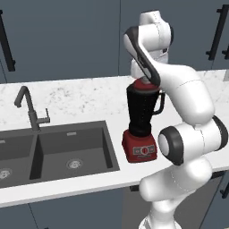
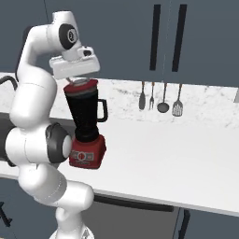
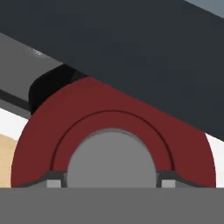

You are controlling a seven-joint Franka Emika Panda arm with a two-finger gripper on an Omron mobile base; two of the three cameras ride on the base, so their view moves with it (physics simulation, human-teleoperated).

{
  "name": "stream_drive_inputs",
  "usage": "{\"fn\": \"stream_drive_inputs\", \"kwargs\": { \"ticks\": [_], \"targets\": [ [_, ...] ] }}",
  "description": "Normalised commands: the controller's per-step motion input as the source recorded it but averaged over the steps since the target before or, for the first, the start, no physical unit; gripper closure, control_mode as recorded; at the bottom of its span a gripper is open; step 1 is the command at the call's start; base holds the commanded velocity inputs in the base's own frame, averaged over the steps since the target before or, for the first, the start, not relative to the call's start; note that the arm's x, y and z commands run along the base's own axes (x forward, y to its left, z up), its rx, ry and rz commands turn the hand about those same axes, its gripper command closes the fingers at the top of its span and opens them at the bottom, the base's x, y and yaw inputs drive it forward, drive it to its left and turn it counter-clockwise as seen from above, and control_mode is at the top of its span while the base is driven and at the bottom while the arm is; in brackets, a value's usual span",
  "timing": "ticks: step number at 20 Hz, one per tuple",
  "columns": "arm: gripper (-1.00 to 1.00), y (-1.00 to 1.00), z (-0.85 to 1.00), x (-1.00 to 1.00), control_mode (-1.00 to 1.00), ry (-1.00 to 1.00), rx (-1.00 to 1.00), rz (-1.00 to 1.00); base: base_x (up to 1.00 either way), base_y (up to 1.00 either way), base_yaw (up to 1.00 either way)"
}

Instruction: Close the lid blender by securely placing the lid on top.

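Your blender (image 1: 142,120) stands on the white marble surface (image 2: 163,149) just right of the dark sink (image 1: 53,152), and the red lid (image 2: 81,86) sits at the jar's mouth, tilted in the right base view, so you cannot confirm it is seated. The gripper (image 2: 75,79) is directly above the lid, its jaws closed on the grey knob (image 3: 111,159) at the lid's centre. The hand view cuts off the lid's lower half, and the arm hides part of the jar top in the left base view.
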Motion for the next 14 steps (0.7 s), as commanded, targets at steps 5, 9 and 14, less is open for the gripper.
{"fn": "stream_drive_inputs", "kwargs": {
  "ticks": [5, 9, 14],
  "targets": [
    [1.00, 0.00, -0.54, 0.11, -1.00, -0.47, -0.09, 0.00, 0.00, 0.00, 0.00],
    [1.00, 0.05, -0.66, 0.18, -1.00, -0.43, 0.00, 0.02, 0.00, 0.00, 0.00],
    [1.00, 0.00, -0.71, 0.24, -1.00, -0.34, 0.02, 0.06, 0.00, 0.00, 0.00]
  ]
}}
